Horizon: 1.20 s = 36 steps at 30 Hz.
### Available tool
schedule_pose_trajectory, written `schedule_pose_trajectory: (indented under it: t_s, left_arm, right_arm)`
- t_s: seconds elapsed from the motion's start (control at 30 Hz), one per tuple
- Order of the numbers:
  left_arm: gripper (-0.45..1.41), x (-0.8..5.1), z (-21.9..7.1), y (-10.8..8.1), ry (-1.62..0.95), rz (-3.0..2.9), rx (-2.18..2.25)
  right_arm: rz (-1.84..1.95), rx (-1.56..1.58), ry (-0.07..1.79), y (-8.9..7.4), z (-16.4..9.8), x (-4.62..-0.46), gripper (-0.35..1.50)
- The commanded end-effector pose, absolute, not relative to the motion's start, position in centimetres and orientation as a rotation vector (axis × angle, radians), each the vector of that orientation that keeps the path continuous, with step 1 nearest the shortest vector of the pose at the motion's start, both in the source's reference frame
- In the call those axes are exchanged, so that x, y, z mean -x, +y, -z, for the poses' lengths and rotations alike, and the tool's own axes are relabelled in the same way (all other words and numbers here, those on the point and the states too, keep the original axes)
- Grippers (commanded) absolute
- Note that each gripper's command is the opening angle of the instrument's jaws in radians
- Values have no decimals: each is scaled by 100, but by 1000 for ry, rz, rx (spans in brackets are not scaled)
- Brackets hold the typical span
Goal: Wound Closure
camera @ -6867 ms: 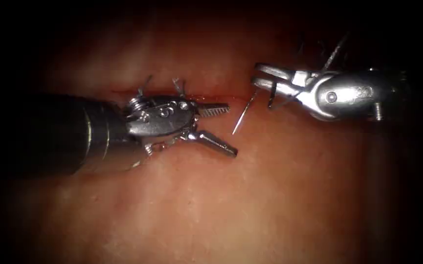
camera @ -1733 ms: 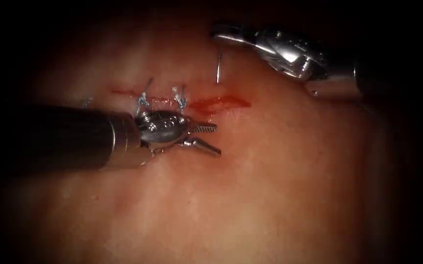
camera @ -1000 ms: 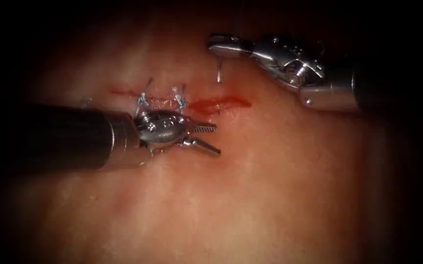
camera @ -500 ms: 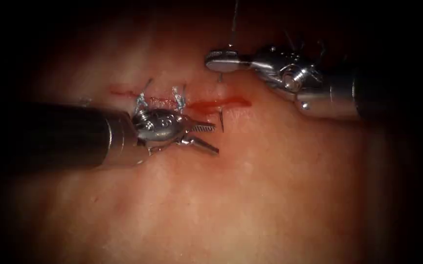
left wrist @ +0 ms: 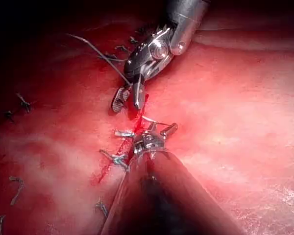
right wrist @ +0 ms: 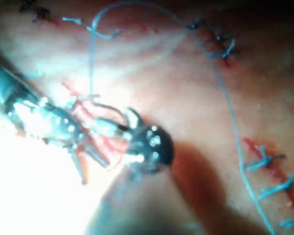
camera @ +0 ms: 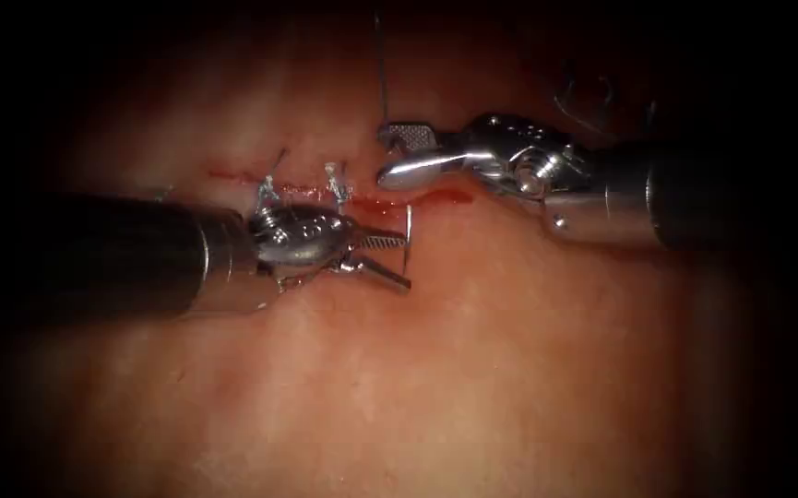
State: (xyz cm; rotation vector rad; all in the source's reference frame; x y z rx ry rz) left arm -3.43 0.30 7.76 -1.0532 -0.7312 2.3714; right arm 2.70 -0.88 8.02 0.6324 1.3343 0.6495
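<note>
Needle (camera: 410, 224) stands partly out of the tissue (camera: 528, 350) at the cut (camera: 440, 195), right of the stitches (camera: 334, 184). Left tool (camera: 407, 262) is open astride its exposed end and grips nothing. Right tool (camera: 383, 155), parted above the cut, appears empty, with thread (camera: 380, 65) rising beside it. Risk: the unheld needle may slip back, and a grasp on its point could blunt it.

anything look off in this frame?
Nothing stands out. The needle sits in the tissue at the cut, its tip between the left gripper jaws, which are open. The right gripper is open and holds nothing.
</note>
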Motion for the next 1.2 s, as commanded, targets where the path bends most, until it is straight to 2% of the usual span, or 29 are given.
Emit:
schedule_pose_trajectory:
  t_s: [0.03,0.13,0.7,0.77,0.8,0.87,0.9,1.2]
  left_arm:
    - [42,348,-781,33,-729,-2373,1056]
    - [42,348,-781,33,-729,-2373,1056]
    - [42,348,-781,32,-728,-2373,1056]
    - [42,348,-781,32,-728,-2373,1056]
    - [42,348,-781,32,-728,-2373,1056]
    - [42,348,-781,32,-729,-2373,1056]
    - [42,348,-781,32,-729,-2373,1057]
    - [42,347,-781,32,-732,-2368,1053]
  right_arm:
    - [-634,-558,1339,-76,-812,-274,130]
    - [-619,-484,1337,-70,-811,-274,137]
    - [-501,-248,1335,-50,-769,-286,118]
    - [-493,-242,1336,-52,-771,-286,101]
    - [-482,-253,1347,-54,-773,-286,71]
    - [-453,-283,1355,-56,-776,-284,-28]
    - [-437,-296,1351,-58,-779,-283,-35]
    - [-595,-511,1302,-60,-803,-272,-35]
